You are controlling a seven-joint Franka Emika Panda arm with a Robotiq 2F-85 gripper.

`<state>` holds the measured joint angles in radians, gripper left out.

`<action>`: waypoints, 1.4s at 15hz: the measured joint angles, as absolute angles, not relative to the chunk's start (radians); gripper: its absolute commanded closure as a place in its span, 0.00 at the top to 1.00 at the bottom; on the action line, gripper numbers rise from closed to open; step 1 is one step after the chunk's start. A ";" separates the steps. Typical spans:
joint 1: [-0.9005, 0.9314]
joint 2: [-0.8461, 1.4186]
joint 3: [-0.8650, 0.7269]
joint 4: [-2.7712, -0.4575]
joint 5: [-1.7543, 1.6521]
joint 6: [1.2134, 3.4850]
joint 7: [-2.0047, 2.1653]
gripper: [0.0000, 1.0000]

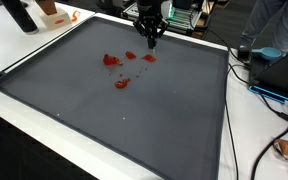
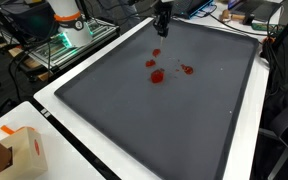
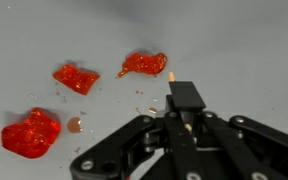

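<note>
My gripper (image 3: 183,92) hangs low over the far part of a dark grey mat (image 1: 134,125), also seen from outside (image 1: 150,38) (image 2: 161,28). Its black fingers are shut on a thin stick whose tan tip (image 3: 171,73) pokes out past them. Several glossy red blobs lie on the mat ahead of it: one (image 3: 144,64) just left of the stick's tip, one (image 3: 76,77) further left and a larger one (image 3: 31,133) at the near left. The blobs show in both exterior views (image 1: 122,84) (image 2: 157,76). The stick's tip looks close to the mat; contact is unclear.
The mat (image 2: 164,130) has a raised rim and lies on a white table (image 1: 24,60). A cardboard box (image 2: 19,150) stands at one corner, a small orange and white object (image 1: 56,17) at another. Cables (image 1: 269,90) and a person (image 1: 274,25) are beside the mat.
</note>
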<state>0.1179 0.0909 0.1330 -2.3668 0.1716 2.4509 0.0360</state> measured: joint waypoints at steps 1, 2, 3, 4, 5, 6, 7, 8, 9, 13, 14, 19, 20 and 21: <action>0.122 0.082 0.133 -2.363 0.120 2.421 0.102 0.03; 0.125 0.076 0.133 -2.358 0.077 2.389 0.160 0.03; 0.127 0.070 0.133 -2.352 0.038 2.356 0.213 0.03; 0.130 0.068 0.133 -2.345 0.007 2.322 0.259 0.03; 0.132 0.068 0.133 -2.336 -0.018 2.290 0.296 0.03; 0.134 0.069 0.133 -2.327 -0.040 2.259 0.330 0.03; 0.136 0.071 0.133 -2.318 -0.064 2.231 0.364 0.03; 0.138 0.073 0.133 -2.310 -0.085 2.206 0.395 0.03; 0.140 0.076 0.133 -2.303 -0.106 2.184 0.426 0.03; 0.150 0.106 0.133 -2.266 -0.200 2.119 0.559 0.03; 0.154 0.119 0.133 -2.254 -0.225 2.103 0.593 0.03; 0.182 0.200 0.129 -2.183 -0.333 2.002 0.753 0.03; 0.189 0.217 0.126 -2.168 -0.353 1.977 0.783 0.03; 0.196 0.234 0.123 -2.151 -0.372 1.951 0.812 0.03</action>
